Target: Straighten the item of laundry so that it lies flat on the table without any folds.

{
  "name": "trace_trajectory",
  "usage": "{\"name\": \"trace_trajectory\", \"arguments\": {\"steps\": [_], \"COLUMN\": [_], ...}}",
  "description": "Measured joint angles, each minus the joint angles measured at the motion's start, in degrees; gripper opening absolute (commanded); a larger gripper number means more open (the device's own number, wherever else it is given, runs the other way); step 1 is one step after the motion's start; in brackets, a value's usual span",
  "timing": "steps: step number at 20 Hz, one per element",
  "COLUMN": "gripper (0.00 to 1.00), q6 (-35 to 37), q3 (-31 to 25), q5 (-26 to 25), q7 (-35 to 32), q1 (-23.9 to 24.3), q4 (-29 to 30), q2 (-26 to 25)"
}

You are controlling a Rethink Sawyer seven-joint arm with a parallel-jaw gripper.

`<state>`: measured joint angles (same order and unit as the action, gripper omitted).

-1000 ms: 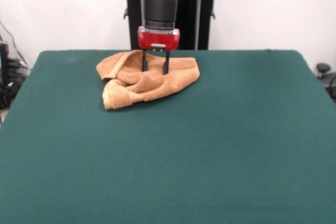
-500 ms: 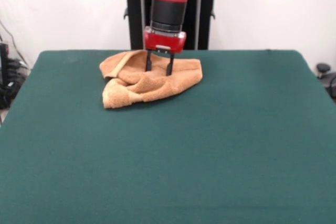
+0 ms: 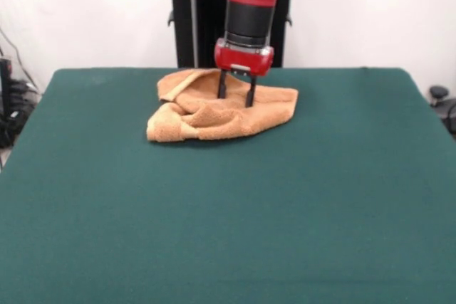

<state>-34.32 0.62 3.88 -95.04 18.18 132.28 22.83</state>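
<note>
The orange-tan towel (image 3: pixel 214 113) lies crumpled and folded over on the dark green table (image 3: pixel 228 211), near its far edge and a little left of centre. The red and black arm comes down from above. My gripper (image 3: pixel 236 95) stands upright over the towel's far middle. Its two dark fingers (image 3: pixel 251 95) are spread open and press down on the cloth, with no bunch of towel gripped between them. The towel's right part is pulled out flatter towards the right. Its left part is still bunched in thick folds, with a rolled edge at the front left.
The robot's black pedestal (image 3: pixel 206 26) stands just behind the table's far edge. Cables and dark equipment (image 3: pixel 11 105) sit off the table's left side, and a dark object (image 3: pixel 442 101) off its right side. The green top stretches wide in front of the towel.
My gripper has moved to the right along the far edge, dragging the towel with it. The towel's right edge has shifted right and stretched out; its left corner has followed only slightly.
</note>
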Motion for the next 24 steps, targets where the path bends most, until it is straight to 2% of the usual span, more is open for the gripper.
{"name": "trace_trajectory", "arguments": {"steps": [9, 18, 24], "gripper": [1.0, 1.0, 1.0], "q6": [0.1, 2.6, 5.3], "q3": [-6.3, -11.9, -13.0], "q5": [10.8, 17.3, 20.4], "q7": [-10.5, -20.3, -23.8], "q1": [-5.5, -11.3, -14.5], "q4": [3.2, 4.6, 4.7], "q2": [2.3, 3.9, 5.3]}}
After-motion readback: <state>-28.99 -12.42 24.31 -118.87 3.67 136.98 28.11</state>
